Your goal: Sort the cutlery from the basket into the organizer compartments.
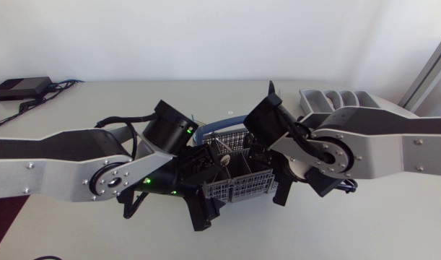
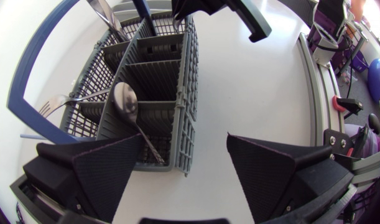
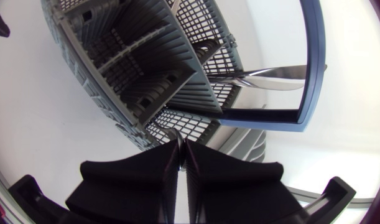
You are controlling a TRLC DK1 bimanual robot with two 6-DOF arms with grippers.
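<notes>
Head view puts the cutlery basket point(image 1: 238, 184) at the table's middle, crowded by both arms, with the organizer point(image 1: 335, 97) well apart at the far right.

The left gripper point(image 2: 185, 140) stands wide apart, gripping nothing, one finger over the basket's near corner. The right gripper point(image 3: 180, 144) is pressed together above the far end. It seems to pinch a slim metal handle point(image 3: 176, 135), though too little of the piece shows to name it.

The main hazard is snagging. If the pinched piece catches the grid walls on a lift, the light basket could rise or tip with it. With the arms this close, a careless pull could also knock the two wrists together.

A spoon point(image 2: 125, 102) leans bowl-up, its long axis slanting down toward the near compartment. A fork point(image 2: 65, 101) lies almost flat across the basket's left side, tines pointing outward past the blue handle point(image 2: 22, 81) — a likely catch point.
</notes>
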